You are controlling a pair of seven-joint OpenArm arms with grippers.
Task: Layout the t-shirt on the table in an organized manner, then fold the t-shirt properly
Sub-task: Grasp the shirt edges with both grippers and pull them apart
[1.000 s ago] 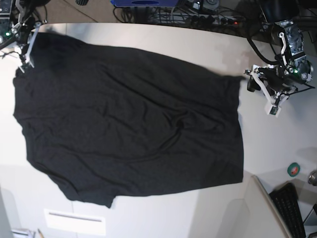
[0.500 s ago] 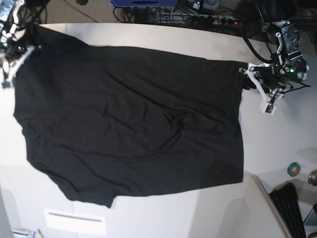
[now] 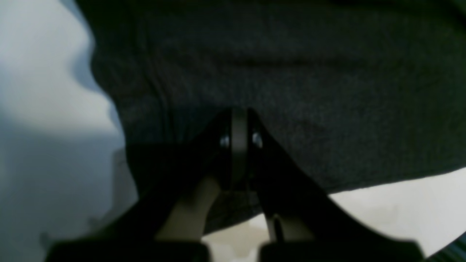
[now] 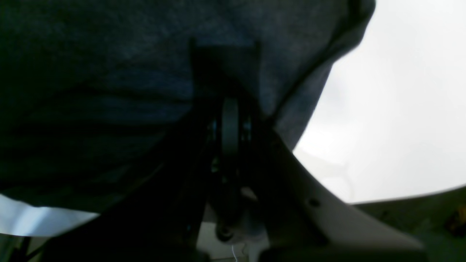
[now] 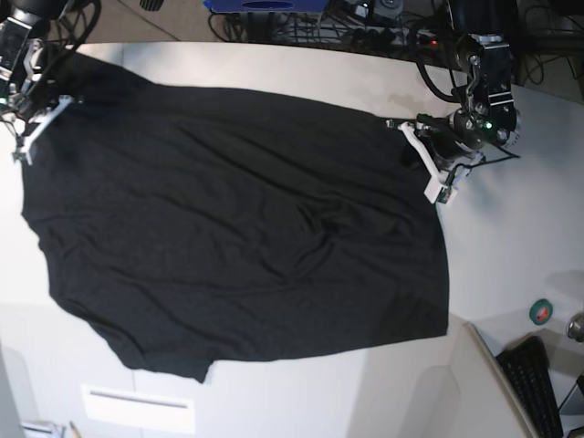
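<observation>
The black t-shirt [image 5: 237, 237] lies spread wide over the white table [image 5: 511, 237], plain side up, with soft wrinkles near its middle. My left gripper [image 5: 422, 155] is shut on the t-shirt's far right corner; in the left wrist view its fingers [image 3: 238, 123] meet over the dark cloth [image 3: 291, 72], with the table [image 3: 400, 196] below. My right gripper [image 5: 36, 128] is shut on the shirt's far left edge. In the right wrist view the cloth [image 4: 109, 72] bunches around the closed gripper [image 4: 229, 109], beside bare table [image 4: 382, 109].
A green tape roll [image 5: 542, 312] and a black keyboard [image 5: 538, 388] sit at the right front. An angled white panel [image 5: 429, 392] stands at the front right. Cables and a power strip [image 5: 365, 27] run behind the table's curved far edge.
Both grippers have shut. The left gripper moved left along the far side, dragging the shirt's right corner inward. The right gripper shifted slightly at the far left edge.
</observation>
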